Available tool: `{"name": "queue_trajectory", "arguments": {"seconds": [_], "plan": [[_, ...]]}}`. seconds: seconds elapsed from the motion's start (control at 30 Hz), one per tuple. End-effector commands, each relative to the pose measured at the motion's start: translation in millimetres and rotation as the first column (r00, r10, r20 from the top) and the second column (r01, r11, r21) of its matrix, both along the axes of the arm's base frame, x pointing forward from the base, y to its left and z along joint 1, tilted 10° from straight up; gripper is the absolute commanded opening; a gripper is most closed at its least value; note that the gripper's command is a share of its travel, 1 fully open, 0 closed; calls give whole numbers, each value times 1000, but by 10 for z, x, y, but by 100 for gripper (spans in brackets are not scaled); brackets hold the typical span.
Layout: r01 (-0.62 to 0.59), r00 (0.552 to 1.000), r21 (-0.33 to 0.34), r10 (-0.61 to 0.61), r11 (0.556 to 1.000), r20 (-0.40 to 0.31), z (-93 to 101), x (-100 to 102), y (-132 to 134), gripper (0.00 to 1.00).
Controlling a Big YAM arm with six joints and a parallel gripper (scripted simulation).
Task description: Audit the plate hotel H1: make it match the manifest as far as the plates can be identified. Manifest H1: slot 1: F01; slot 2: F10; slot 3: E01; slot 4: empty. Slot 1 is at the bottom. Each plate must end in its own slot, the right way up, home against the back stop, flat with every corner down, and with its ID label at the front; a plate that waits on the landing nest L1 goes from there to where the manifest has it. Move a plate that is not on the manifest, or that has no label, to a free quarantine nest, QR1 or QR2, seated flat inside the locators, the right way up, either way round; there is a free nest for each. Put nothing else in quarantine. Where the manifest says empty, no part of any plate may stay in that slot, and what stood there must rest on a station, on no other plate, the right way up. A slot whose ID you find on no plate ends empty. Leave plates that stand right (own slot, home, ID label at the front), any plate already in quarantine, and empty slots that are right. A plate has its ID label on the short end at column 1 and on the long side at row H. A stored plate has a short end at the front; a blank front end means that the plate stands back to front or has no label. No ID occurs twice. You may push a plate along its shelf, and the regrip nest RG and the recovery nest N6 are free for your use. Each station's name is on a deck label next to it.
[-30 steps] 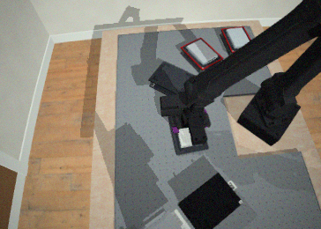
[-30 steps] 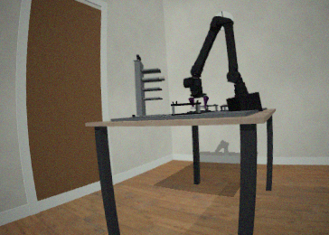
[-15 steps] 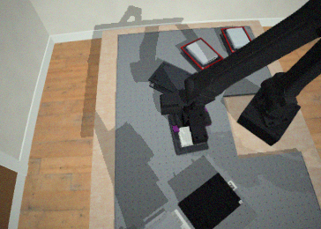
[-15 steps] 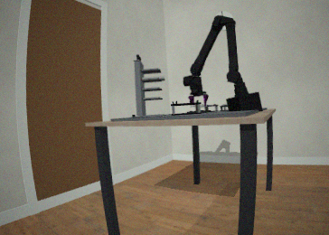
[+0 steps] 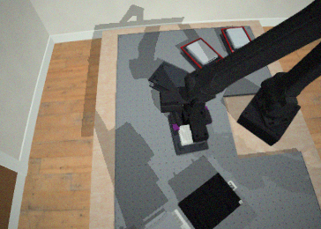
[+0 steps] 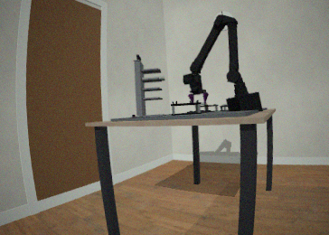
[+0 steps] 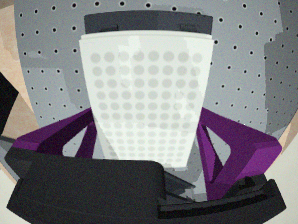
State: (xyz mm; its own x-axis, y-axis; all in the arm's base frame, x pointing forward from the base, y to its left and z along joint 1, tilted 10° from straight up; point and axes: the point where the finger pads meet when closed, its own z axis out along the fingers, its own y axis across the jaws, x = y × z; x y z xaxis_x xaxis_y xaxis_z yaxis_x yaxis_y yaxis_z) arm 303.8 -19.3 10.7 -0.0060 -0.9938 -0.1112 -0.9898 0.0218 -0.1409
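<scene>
A white plate (image 5: pixel 185 135) (image 7: pixel 147 95) is between the purple fingers of my gripper (image 5: pixel 190 117) (image 6: pixel 198 97) (image 7: pixel 146 112). The fingers grip its two long sides, and it is held above a dark nest (image 5: pixel 190 151) (image 7: pixel 150 22). Its wells face up. No ID label shows on the parts in view; the end under the gripper body is hidden. The hotel H1 (image 5: pixel 211 201) (image 6: pixel 139 87) shows its black top in the top view and its shelves side-on in the exterior view. Its plates and their labels cannot be made out.
Two red-edged nests, one (image 5: pixel 186 54) nearer the arm's wrist and one (image 5: pixel 225 37) farther right, show pale rectangular surfaces inside. A dark angled station (image 5: pixel 164 73) lies beside the gripper, partly covered. The arm base (image 5: pixel 270 120) (image 6: pixel 244 101) stands at the table's side. Station labels are unreadable.
</scene>
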Motion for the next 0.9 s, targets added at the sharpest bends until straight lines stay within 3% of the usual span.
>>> {"name": "queue_trajectory", "arguments": {"seconds": [0.0,0.27,0.37,0.87], "plan": [[6,998,-6,-5,1000,60,249,225,-89,86],[6,998,-6,-5,1000,61,334,212,-97,86],[8,999,-2,-7,1000,40,282,186,-94,86],[5,998,-6,-5,1000,64,531,183,-117,86]]}}
